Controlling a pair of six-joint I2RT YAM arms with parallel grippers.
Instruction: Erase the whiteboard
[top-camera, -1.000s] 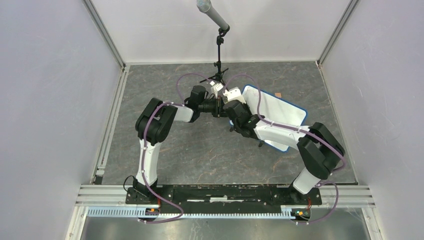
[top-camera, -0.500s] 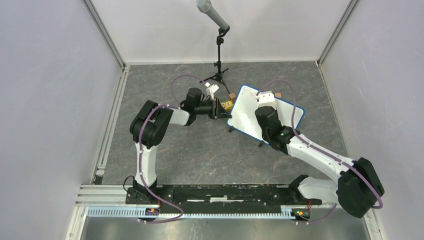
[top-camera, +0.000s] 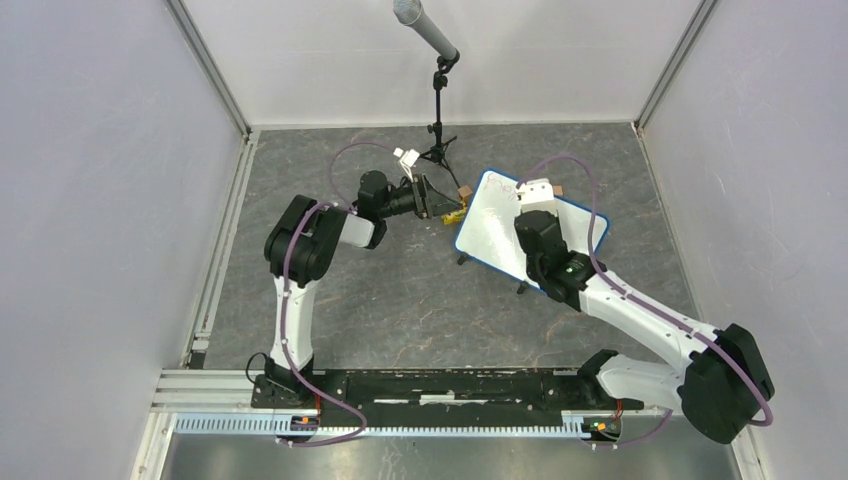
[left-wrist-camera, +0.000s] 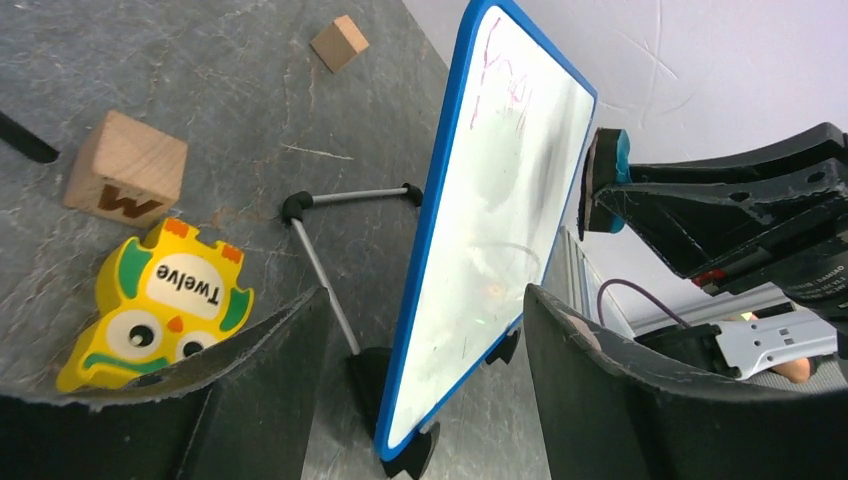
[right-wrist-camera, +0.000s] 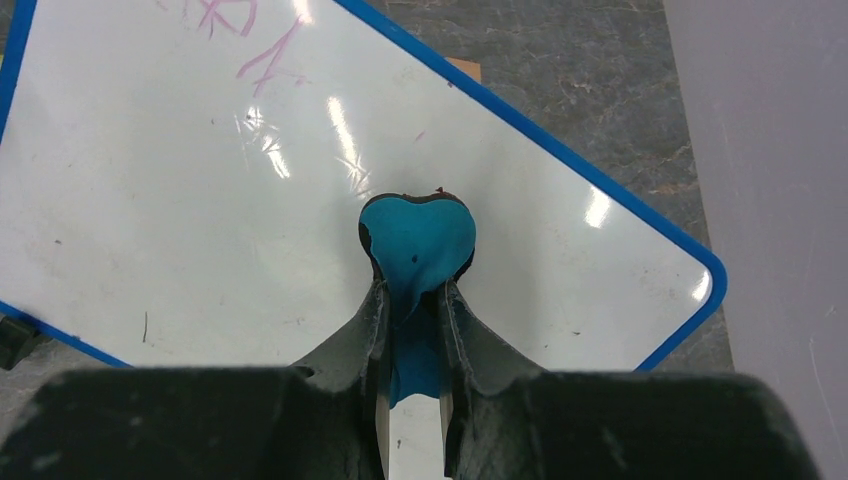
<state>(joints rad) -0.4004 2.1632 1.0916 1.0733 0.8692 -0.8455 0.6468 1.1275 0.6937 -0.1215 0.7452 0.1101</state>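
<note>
Grey tabletop (top-camera: 400, 310): right claw (right-wrist-camera: 412, 300) pinches the teal eraser (right-wrist-camera: 415, 240), just off the whiteboard (right-wrist-camera: 200, 200); left claw (left-wrist-camera: 420, 325) spread.

It was a robotics lab test cell. Plain white panels (top-camera: 100, 200) in metal frames walled the grey stone-patterned table (top-camera: 400, 320) on three sides. A microphone (top-camera: 424, 27) on a tripod (top-camera: 437, 152) stood at the far edge, and an aluminium rail (top-camera: 200, 384) ran along the near edge.

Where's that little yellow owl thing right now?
The yellow owl lies on the tabletop at the left wrist view's lower left, beside a wooden letter block, left of the propped whiteboard.
</note>
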